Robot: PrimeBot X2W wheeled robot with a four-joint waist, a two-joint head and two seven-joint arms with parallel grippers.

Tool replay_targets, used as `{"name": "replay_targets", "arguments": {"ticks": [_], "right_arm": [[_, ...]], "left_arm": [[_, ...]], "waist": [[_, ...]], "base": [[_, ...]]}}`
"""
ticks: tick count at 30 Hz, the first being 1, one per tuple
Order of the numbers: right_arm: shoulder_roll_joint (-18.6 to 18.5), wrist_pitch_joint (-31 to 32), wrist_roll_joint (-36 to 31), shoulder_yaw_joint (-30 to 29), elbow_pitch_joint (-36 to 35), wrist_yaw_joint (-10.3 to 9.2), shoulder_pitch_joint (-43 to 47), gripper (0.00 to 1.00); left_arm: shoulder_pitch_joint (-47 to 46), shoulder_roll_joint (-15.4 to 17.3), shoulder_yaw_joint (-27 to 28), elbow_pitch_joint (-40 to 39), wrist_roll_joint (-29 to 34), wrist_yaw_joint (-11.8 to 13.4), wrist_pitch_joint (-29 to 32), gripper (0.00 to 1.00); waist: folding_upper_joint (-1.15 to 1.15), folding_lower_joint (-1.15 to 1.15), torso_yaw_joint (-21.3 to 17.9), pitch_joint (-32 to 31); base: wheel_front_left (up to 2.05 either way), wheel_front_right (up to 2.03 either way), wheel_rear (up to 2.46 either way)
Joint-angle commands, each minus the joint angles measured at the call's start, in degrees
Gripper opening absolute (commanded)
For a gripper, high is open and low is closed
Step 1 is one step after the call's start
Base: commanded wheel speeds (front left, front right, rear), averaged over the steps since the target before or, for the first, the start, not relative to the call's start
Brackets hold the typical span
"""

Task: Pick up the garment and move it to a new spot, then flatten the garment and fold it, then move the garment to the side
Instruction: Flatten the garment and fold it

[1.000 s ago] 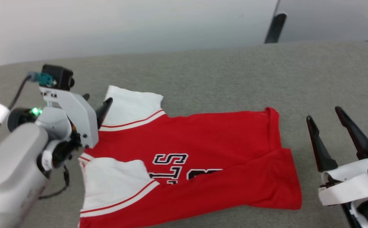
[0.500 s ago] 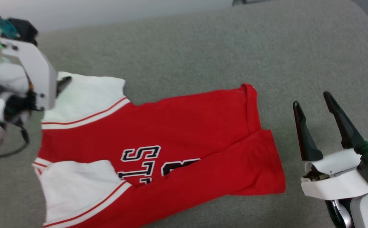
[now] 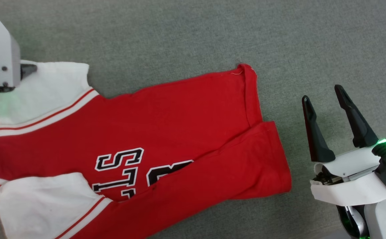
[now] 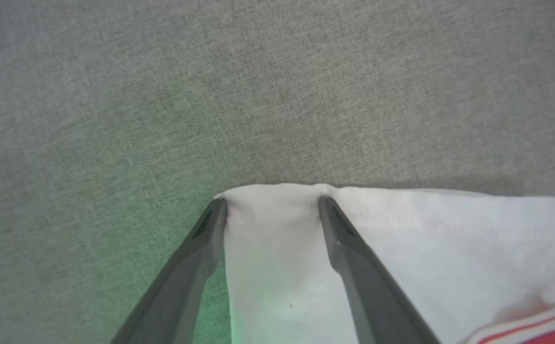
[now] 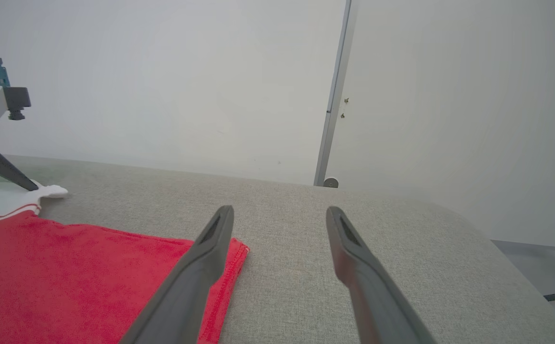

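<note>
The garment (image 3: 166,132) lies spread front-up on the grey fabric-covered bench (image 3: 179,33), well in from its far edge, so the pick-up and move to a new spot look finished. The flattening looks largely done. Folding seems to have begun: the near long side is turned over in a diagonal band that covers part of the black lettering, and the near white sleeve lies across the chest. The rest of the folds and the move to the side are not yet done.

The left end effector (image 4: 272,203) is open and grips nothing. Its tips sit at the outer edge of the far white sleeve (image 4: 401,248), one finger on the cloth and the other along the sleeve's side edge. The right end effector (image 3: 322,93) is also spread wide and empty, over bare bench just beside the garment's hem. In the right wrist view its left finger (image 5: 210,253) crosses a red hem corner.
</note>
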Motion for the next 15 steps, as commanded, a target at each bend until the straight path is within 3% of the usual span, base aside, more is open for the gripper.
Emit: {"name": "replay_targets", "arguments": {"ticks": [1, 11, 13, 15], "right_arm": [[-0.3, 0.1, 0.4, -0.3, -0.5, -0.08, -0.8, 1.00], [-0.7, 1.8, 1.6, -1.0, -2.1, -0.08, -1.6, 1.00], [-0.9, 2.3, 1.8, -1.0, -2.1, -0.08, -1.9, 1.00], [-0.9, 3.0, 2.6, -0.9, -2.2, -0.08, -2.1, 1.00]], "left_arm": [[2.8, -1.0, -1.9, 2.1, 0.2, 0.7, 2.2, 1.00], [4.8, -4.0, -4.2, 6.4, -1.1, 3.9, 11.2, 1.00], [5.1, -4.8, -3.6, 6.9, -2.0, 4.7, 11.5, 0.00], [5.0, -5.1, -4.2, 7.0, -1.4, 5.3, 11.5, 0.00]], "waist": [[0.00, 0.00, -0.6, 1.0], [0.00, 0.00, 0.6, 1.5], [0.00, 0.00, 0.8, 1.5], [0.00, 0.00, 1.0, 1.6]], "base": [[0.00, 0.00, 0.00], [0.00, 0.00, 0.00], [0.00, 0.00, 0.00], [0.00, 0.00, 0.00]]}}
